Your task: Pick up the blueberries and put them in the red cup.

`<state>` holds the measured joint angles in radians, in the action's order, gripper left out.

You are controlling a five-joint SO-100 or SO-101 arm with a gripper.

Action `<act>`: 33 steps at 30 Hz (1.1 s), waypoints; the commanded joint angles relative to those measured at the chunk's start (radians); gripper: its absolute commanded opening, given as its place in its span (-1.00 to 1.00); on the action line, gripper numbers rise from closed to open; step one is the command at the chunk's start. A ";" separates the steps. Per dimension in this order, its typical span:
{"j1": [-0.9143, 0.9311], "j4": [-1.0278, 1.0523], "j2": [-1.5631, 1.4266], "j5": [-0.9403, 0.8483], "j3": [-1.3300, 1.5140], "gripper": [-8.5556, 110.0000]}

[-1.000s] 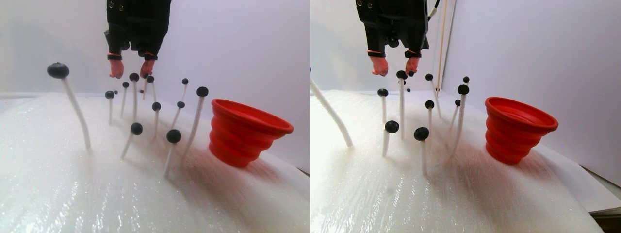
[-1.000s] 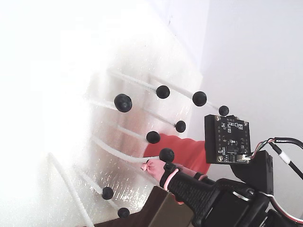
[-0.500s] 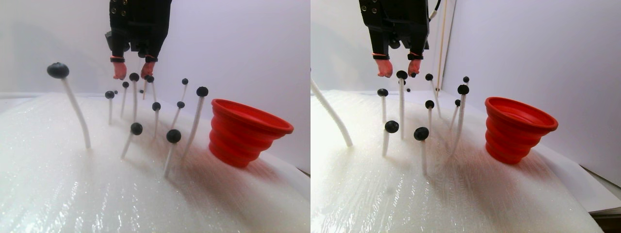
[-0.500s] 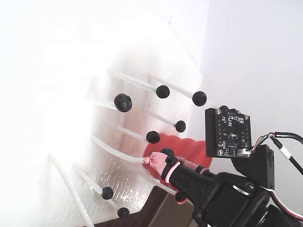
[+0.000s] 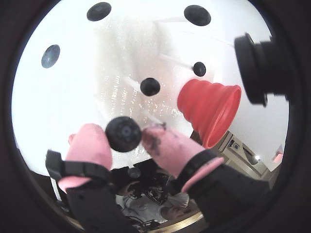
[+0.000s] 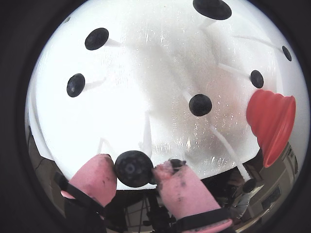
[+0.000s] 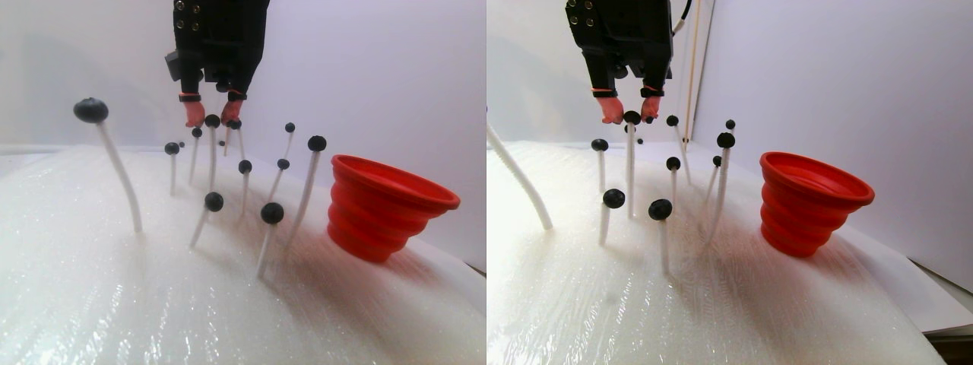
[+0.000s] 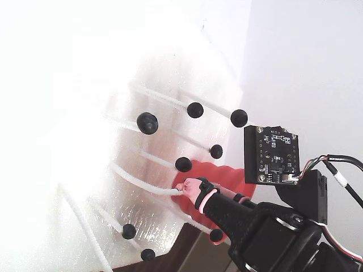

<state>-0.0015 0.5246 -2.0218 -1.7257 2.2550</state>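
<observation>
One blueberry (image 5: 123, 134) atop its white rod (image 7: 211, 156) sits between the pink fingertips (image 6: 95, 175) of the narrowly open end effector (image 6: 134, 172); grasping is in hand; next it likely must close, lift, and carry right in the stereo view to the cup (image 7: 384, 205).

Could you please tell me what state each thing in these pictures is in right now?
gripper: open, pink fingertips either side of one blueberry, not clearly clamped.
blueberry between the fingertips: on top of its rod.
other blueberries: each perched on a white rod.
white rods: standing in the white surface, several leaning or bent.
red cup: upright but tilted, nothing visible inside.
</observation>
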 commanded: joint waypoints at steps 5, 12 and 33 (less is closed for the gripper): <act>0.020 -0.014 -0.015 -0.002 -0.038 -0.63; 0.020 -0.011 -0.040 -0.005 -0.034 -0.66; 0.058 0.120 -0.267 -0.046 -0.025 -0.66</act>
<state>0.0123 0.6381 -2.1905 -1.7579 2.2550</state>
